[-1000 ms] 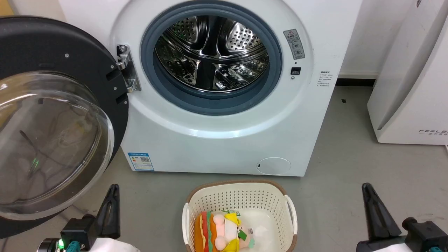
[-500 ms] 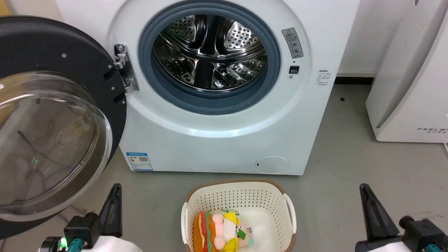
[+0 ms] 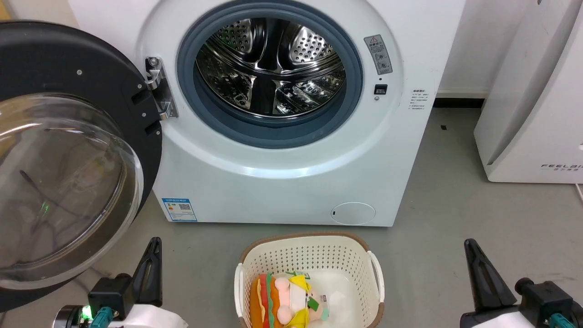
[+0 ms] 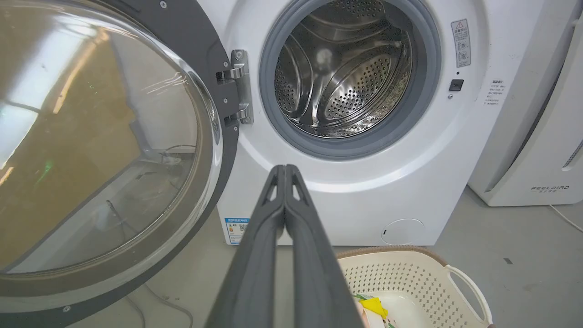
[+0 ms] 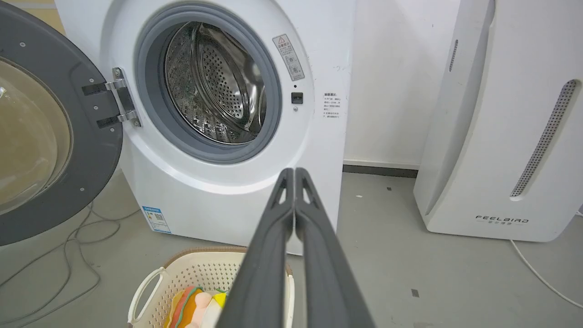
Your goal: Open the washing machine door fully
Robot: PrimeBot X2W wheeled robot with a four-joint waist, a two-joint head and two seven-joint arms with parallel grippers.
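The white washing machine (image 3: 291, 182) (image 4: 432, 150) (image 5: 191, 200) faces me with its steel drum (image 3: 273, 68) exposed inside the grey rubber ring. Its black round door (image 3: 59, 59) (image 4: 191, 36) (image 5: 50, 95), with a clear glass bowl (image 3: 59, 182), stands swung wide to the left on its metal hinge (image 3: 158, 93). My left gripper (image 3: 152, 255) (image 4: 285, 171) is shut and empty, low at the left below the door's edge. My right gripper (image 3: 473, 257) (image 5: 294, 173) is shut and empty too, low at the right over the floor.
A cream laundry basket (image 3: 309, 255) (image 4: 410, 273) (image 5: 191, 269) with a burger-shaped plush toy (image 3: 282, 303) sits on the grey floor before the machine. A white FEELBIRD appliance (image 3: 537, 105) (image 5: 505, 118) stands at the right. Cables (image 5: 68, 241) lie under the door.
The whole head view has drifted a little up and left, so the camera moved. Both grippers sit slightly higher and more inward in that view. The door stays swung wide.
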